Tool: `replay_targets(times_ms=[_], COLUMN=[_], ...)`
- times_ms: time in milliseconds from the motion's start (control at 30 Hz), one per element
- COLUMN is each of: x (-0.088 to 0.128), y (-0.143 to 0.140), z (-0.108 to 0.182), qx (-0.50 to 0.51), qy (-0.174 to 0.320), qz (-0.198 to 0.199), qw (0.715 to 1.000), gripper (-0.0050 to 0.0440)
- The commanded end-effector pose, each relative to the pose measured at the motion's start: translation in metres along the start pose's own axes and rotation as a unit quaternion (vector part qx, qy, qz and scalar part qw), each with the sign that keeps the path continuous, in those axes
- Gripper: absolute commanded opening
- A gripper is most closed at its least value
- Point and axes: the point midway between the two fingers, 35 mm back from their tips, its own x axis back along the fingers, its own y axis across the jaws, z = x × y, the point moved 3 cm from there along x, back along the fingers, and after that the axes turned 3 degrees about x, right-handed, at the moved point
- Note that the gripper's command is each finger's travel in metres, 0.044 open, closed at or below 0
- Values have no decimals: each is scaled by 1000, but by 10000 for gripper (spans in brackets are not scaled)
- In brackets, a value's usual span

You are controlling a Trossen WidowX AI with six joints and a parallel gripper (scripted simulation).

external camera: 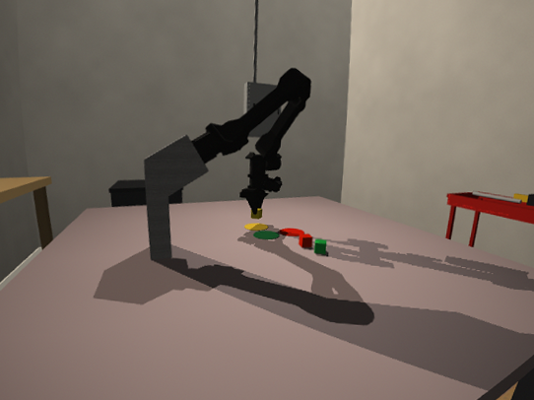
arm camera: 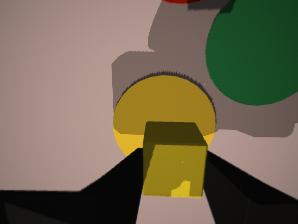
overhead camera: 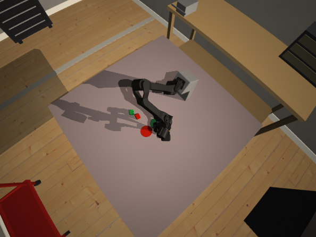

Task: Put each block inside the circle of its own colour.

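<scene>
My gripper (external camera: 256, 210) (arm camera: 171, 155) is shut on a yellow block (arm camera: 175, 159) (external camera: 258, 212) and holds it a little above the yellow circle (arm camera: 150, 102) (external camera: 255, 226). In the top view the gripper (overhead camera: 163, 133) hides the block and the yellow circle. The green circle (arm camera: 252, 52) (external camera: 267, 235) (overhead camera: 152, 123) lies next to the yellow one, and the red circle (overhead camera: 146, 131) (external camera: 291, 231) (arm camera: 180, 1) beyond it. A red block (overhead camera: 137, 116) (external camera: 306, 240) and a green block (overhead camera: 131, 112) (external camera: 320, 246) sit on the table outside the circles, close together.
The arm's grey base block (overhead camera: 186, 84) (external camera: 164, 195) stands on the table. A red cart (external camera: 502, 204) (overhead camera: 18, 210) stands off the table's side. A wooden bench (overhead camera: 239, 48) runs along the far edge.
</scene>
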Motion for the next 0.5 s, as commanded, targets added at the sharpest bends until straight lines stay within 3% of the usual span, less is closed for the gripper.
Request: replay_targets(times_ms=[0, 467], x=[-5, -7], y=[0, 2], z=[0, -1], qx=[0, -2], qy=[1, 0], qz=[-3, -5], qw=[1000, 1000], gripper=[105, 105])
